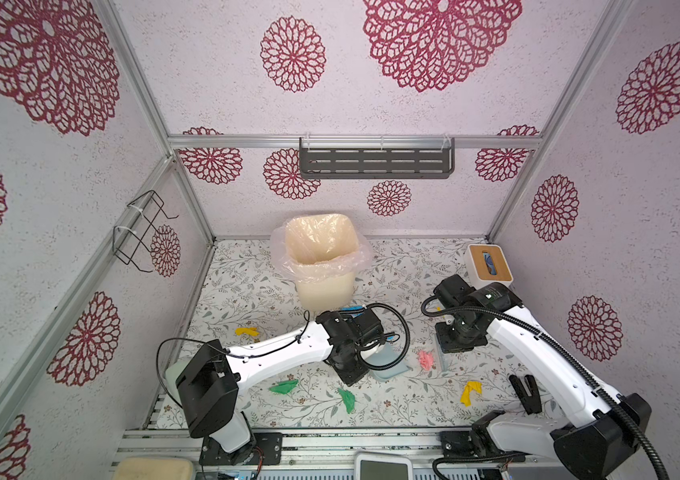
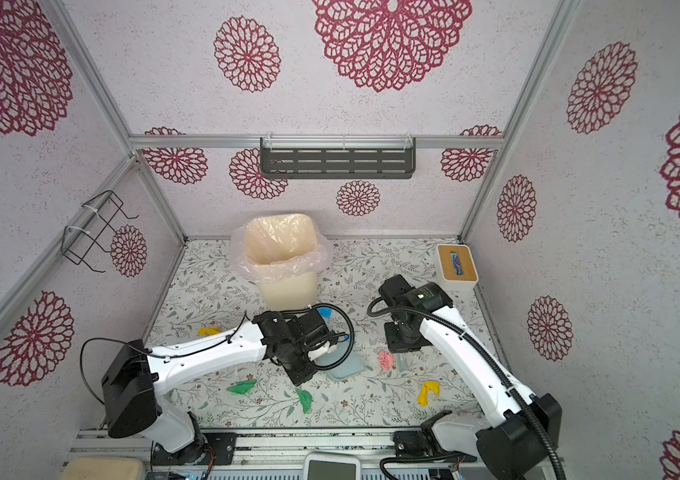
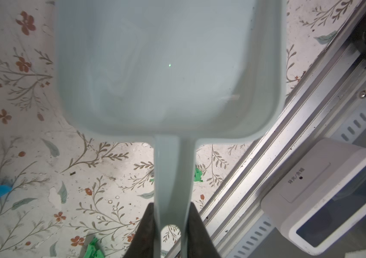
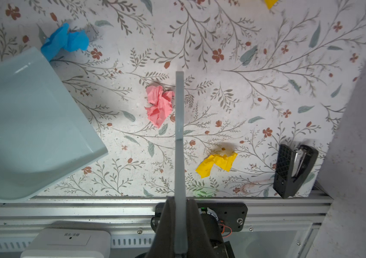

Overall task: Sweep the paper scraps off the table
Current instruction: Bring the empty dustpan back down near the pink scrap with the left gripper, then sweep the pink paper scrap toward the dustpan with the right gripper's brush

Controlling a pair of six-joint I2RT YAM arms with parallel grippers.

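Left jaws: closed firmly on the handle of the dustpan (image 3: 168,67), whose pan is bare inside. Right jaws: closed on a thin grey scraper (image 4: 179,125).

Crumpled scraps lie loose on the worktop (image 4: 255,89):
- The pink scrap (image 4: 159,107) is just beside the scraper, between it and the dustpan.
- The yellow scrap (image 4: 216,164) is on the scraper's other side.
- The blue scrap (image 4: 65,41) is at the dustpan's corner.
- The green scraps (image 1: 284,386) are near the front edge.

The lined bin (image 1: 321,257) stands at the back.

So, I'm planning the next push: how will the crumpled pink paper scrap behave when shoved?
The pink paper scrap looks crumpled and thin, so probably very light and easily slid. Its loose folds may squash or tumble rather than roll.
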